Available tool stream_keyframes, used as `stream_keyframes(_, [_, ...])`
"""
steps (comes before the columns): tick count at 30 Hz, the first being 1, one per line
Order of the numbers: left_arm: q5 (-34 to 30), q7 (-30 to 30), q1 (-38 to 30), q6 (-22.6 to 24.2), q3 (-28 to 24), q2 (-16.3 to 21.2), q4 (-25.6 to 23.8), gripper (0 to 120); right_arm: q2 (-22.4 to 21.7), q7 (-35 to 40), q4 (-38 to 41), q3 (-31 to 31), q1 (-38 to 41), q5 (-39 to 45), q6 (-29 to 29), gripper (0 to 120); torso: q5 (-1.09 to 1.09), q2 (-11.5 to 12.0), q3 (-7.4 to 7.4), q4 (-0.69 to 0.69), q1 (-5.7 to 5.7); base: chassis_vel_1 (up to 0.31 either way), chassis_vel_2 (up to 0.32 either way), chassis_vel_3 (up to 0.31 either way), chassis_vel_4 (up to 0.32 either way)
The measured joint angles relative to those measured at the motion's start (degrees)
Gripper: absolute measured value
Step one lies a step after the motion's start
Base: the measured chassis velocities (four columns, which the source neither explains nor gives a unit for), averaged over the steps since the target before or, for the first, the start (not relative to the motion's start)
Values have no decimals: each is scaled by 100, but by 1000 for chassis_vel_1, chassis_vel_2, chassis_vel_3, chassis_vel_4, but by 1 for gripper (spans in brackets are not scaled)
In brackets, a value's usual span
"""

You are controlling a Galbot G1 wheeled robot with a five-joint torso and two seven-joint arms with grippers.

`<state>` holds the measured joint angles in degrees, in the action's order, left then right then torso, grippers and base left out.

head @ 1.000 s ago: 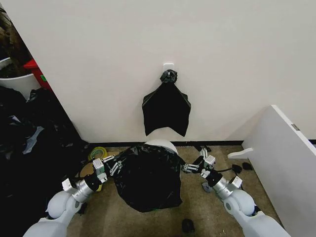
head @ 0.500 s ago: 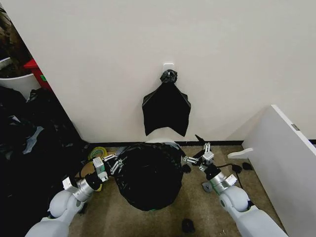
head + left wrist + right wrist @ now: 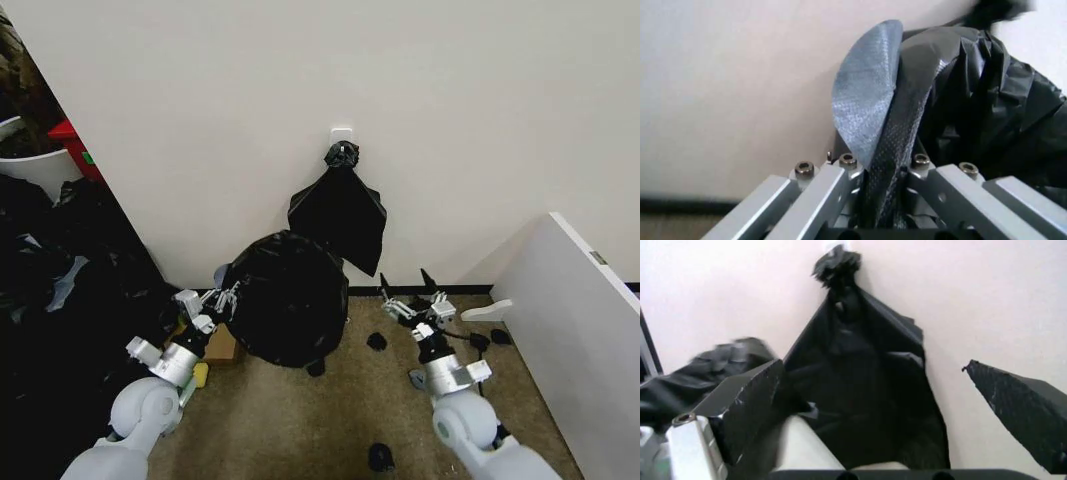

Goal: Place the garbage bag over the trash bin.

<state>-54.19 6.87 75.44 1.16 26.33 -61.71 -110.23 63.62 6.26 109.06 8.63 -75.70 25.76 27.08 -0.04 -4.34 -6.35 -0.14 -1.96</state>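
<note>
The garbage bag (image 3: 288, 298), glossy black, bulges as a round mass against the wall base, left of centre. My left gripper (image 3: 228, 296) is shut on its left edge. The left wrist view shows the plastic (image 3: 973, 100) pinched between the fingers (image 3: 863, 100). The trash bin is hidden; I cannot tell whether it sits inside the bag. To the bag's right, my right gripper (image 3: 405, 283) stands open and apart from it, black fingertips pointing up. In the right wrist view its pads (image 3: 750, 392) are spread with nothing between them, and the bag (image 3: 713, 367) lies off to one side.
A flat black bundle with a knotted top (image 3: 338, 215) hangs on the wall above the bag. A big heap of black plastic (image 3: 60, 290) fills the left side. A white panel (image 3: 580, 330) stands at the right. Small black bits (image 3: 377, 341) and a cardboard box (image 3: 222, 346) lie on the carpet.
The bag mass has swung left and back toward the wall with my left gripper. My right gripper has stayed open and risen a little. The white rim behind the bag is gone from sight.
</note>
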Motion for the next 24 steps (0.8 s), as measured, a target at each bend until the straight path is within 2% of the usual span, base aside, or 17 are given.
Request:
stream_keyframes(3, [-163,-486,5,426,-2,-34,-221,4,32,259,119,-51,-146,-622,-164,100,0,0,0,0,0,0,0,0,0])
stream_keyframes(4, [-163,-486,5,426,-2,-34,-221,4,32,259,119,-51,-146,-622,-164,100,0,0,0,0,0,0,0,0,0])
stream_keyframes(5, [-369,-962,0,846,-4,-63,-403,4,45,191,96,-60,-222,-998,-54,100,1,0,0,0,0,0,0,0,0])
stream_keyframes(7, [-921,-1881,-46,1488,27,-128,-680,4,50,-432,-137,-55,-288,-1259,396,100,1,0,0,-1,0,0,0,0,0])
stream_keyframes(8, [-921,-1881,-46,1488,27,-128,-680,4,50,-432,-137,-55,-288,-1259,396,100,1,0,0,-1,0,0,0,0,0])
stream_keyframes(10, [-1499,-2589,-87,1900,91,-194,-899,4,75,-1104,-410,-76,-325,-1448,768,100,1,0,0,0,0,0,0,0,0])
stream_keyframes(11, [-1634,-2751,-88,1996,95,-215,-964,4,106,-1376,-530,-107,-335,-1538,884,100,2,0,0,0,0,0,0,0,0])
stream_keyframes(15, [-1807,-2950,-63,2062,116,-244,-1068,4,213,-1739,-725,-218,-327,-1663,1034,100,0,0,0,0,0,0,0,0,0])
stream_keyframes(24, [-1903,-2954,-1,2069,145,-214,-1226,4,396,-1724,-943,-348,-247,-2010,1031,100,0,0,0,0,0,0,0,0,0])
